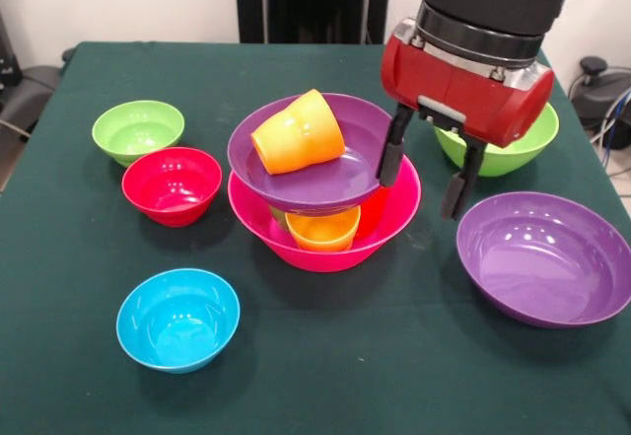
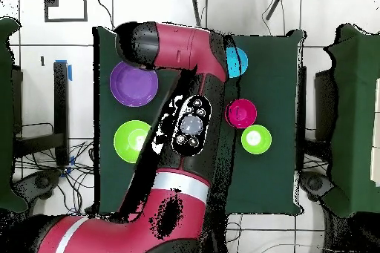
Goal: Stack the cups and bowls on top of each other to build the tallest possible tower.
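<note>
Hovering just right of the tower point(image 1: 323, 198), my pincer point(image 1: 426, 177) hangs with its two black fingers point(image 1: 392, 147) spread apart and nothing between them. One finger hangs in front of the right rim of the tilted purple bowl point(image 1: 355, 154); I cannot tell whether it touches. The other hangs over bare cloth further right.

That purple bowl rests askew on the big pink bowl point(image 1: 389, 220) at the base, and a yellow-orange cup point(image 1: 297, 133) lies on its side inside it, mouth toward the right. Under the purple bowl, inside the pink one, an orange cup point(image 1: 323, 228) stands upright, with a sliver of green beside it that is too hidden to name.

Around the tower on the green tabletop point(image 1: 394, 376): a small light-green bowl point(image 1: 138, 130) at far left, a red bowl point(image 1: 172, 184) just beside it, a blue bowl point(image 1: 178, 319) nearer the camera, a second purple bowl point(image 1: 544, 256) on the right, and a larger light-green bowl point(image 1: 513, 151) partly behind my wrist.

From overhead my arm point(image 2: 189, 127) covers the tower.
</note>
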